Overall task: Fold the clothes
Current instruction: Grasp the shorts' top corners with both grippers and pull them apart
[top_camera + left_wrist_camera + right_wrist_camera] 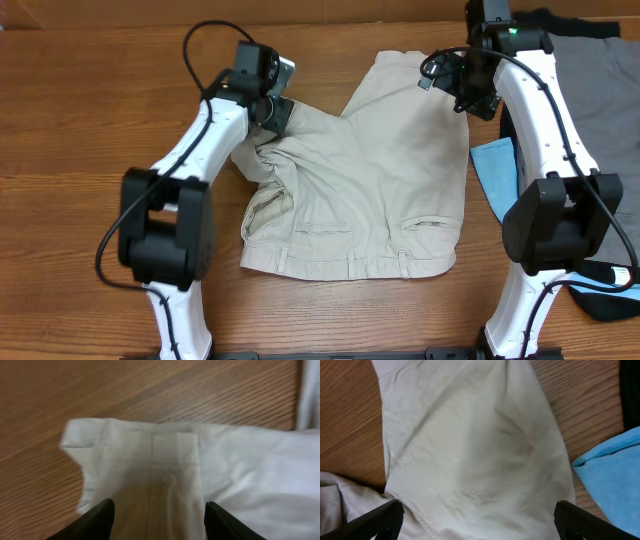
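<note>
Beige shorts lay spread on table, one leg bunched inward. Left hand was part open around that leg's hem. Right hand hovered over the shorts' other leg, fingers spread wide. Blue cloth lay just beside the shorts.

shorts: beige, mid-table | waistband toward near edge | left leg bunched, right leg flat | grey cloth, blue cloth: right edge

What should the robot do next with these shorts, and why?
Probably lower the right gripper onto the shorts and close: it is open over a flat leg, while the left gripper has the bunched other leg between its fingers.
</note>
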Robot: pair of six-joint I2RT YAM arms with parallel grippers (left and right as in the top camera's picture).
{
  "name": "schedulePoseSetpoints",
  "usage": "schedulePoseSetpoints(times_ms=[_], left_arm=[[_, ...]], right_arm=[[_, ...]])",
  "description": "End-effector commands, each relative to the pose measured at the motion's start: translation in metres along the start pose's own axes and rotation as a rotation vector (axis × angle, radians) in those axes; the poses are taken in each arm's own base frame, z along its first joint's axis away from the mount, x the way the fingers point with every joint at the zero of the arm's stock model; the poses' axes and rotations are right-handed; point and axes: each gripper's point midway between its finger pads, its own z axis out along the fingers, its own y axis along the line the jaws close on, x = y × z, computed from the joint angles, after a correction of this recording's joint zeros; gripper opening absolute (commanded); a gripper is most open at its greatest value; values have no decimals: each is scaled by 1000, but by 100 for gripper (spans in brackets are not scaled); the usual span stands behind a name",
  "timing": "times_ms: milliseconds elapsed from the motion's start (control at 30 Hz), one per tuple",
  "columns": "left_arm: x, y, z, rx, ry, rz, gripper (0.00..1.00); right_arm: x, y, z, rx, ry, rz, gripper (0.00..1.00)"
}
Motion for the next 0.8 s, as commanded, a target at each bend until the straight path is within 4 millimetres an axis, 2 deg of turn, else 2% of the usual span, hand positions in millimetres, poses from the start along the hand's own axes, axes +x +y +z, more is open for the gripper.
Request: schedulePoseSetpoints(times_ms=[0,100,167,233,267,300,333,433,600,700,767], left_arm=[[6,2,30,-21,15,22,64],[11,-1,42,-17,25,25,65],[11,0,45,-27,24,26,59],[4,9,43,-76,4,25,35],[-3,22,38,-147,-5,-6,17],[-10,32,32,-199,-12,-40,7],[-22,46,20,-261,-24,-85,4],[-49,59,-3,-291,-62,-106,4],[-116,88,-74,-324,-200,-159,4],[-135,104,-104,-346,-259,-184,4],[-140,121,-115,-367,-288,-206,4]], right_arm=[[-4,-6,-3,11,-14,-10,100],[-4,-6,-3,10,-15,-9,100],[-5,-6,-3,8,-18,-9,100],[-5,-5,-3,8,-20,-9,100],[-5,-6,-3,8,-19,-9,100],[-5,-6,-3,8,-19,-9,100],[-5,-6,-3,8,-19,-9,100],[-5,-6,-3,8,-19,-9,100],[-7,-5,-3,4,-24,-10,100],[-8,-4,-3,1,-31,-11,100],[-9,-3,-3,-2,-35,-11,100]])
